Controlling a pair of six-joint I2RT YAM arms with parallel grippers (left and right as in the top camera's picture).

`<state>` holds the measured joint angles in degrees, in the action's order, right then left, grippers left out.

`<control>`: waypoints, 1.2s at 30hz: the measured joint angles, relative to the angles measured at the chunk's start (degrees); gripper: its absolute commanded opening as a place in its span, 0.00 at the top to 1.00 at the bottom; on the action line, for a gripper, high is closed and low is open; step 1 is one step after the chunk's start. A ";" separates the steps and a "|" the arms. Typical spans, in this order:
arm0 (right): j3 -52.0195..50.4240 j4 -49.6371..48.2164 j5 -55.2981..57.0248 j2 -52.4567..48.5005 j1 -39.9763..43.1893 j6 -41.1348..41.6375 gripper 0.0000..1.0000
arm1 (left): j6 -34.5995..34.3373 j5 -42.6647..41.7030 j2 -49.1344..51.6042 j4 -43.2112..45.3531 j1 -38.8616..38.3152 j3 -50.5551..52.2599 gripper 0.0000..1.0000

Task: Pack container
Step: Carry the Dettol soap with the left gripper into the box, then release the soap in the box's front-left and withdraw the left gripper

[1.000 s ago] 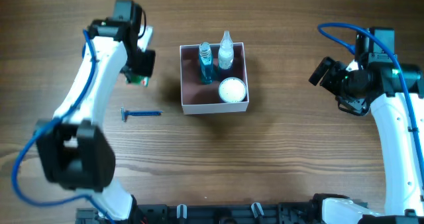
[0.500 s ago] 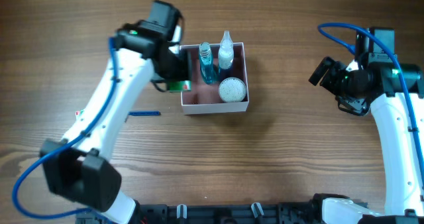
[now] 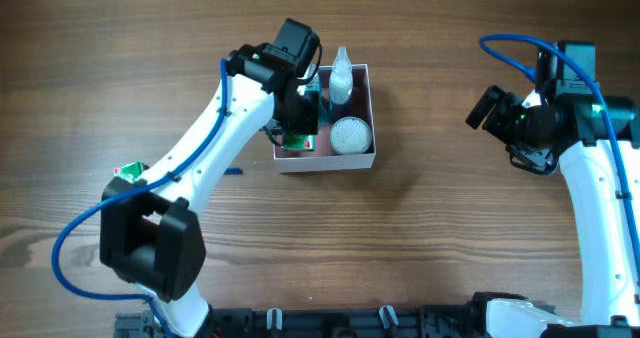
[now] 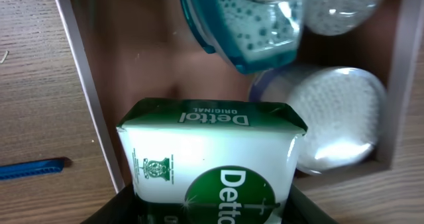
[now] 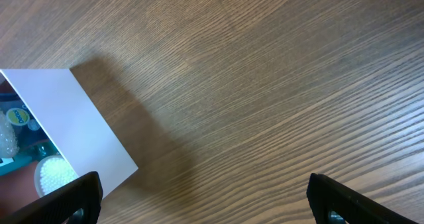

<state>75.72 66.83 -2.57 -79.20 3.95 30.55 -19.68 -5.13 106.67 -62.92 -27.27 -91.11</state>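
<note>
Item 1. Container (image 3: 374,113): square, shallow, white outer walls, dusty-pink floor. It sits on the wooden table (image 3: 440,238), just toward 12 o'clock from the middle of the overhead view.

Item 2. Contents of the container:
- Blue bottle (image 4: 246,26), at 11 o'clock inside the container, partly hidden by the left arm in the overhead view.
- Clear bottle (image 3: 341,78) with a white cap, at 12 to 1 o'clock, just beside the blue bottle.
- Round white-topped jar (image 3: 351,135), in the 4 o'clock corner, close to both walls.

Item 3. Left gripper (image 3: 297,128): placed over the container's 8 o'clock quarter. Its jaws pinch a soap pack (image 4: 212,161), white and green, printed "Dettol Original". In the wrist view the pack lies over the pink floor, just beside the 9 o'clock wall and near the jar. Whether it touches the floor cannot be told.

Item 4. Right gripper (image 3: 485,108): at 3 o'clock from the container and well apart from it. Jaws are spread wide, with only bare table between them. Its wrist view shows one white corner of the container at 8 o'clock.

Item 5. Blue razor (image 4: 32,168): on the table outside the container, at 8 o'clock from it, mostly hidden under the left arm in the overhead view.
</note>
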 measured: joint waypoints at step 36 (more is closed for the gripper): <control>0.00 0.85 -0.02 0.00 0.02 -0.83 0.00 | -1.73 9.31 -1.86 -3.80 0.35 0.44 0.11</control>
<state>75.72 67.68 -2.59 -79.20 3.97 29.71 -21.41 4.19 104.81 -66.72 -26.92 -90.67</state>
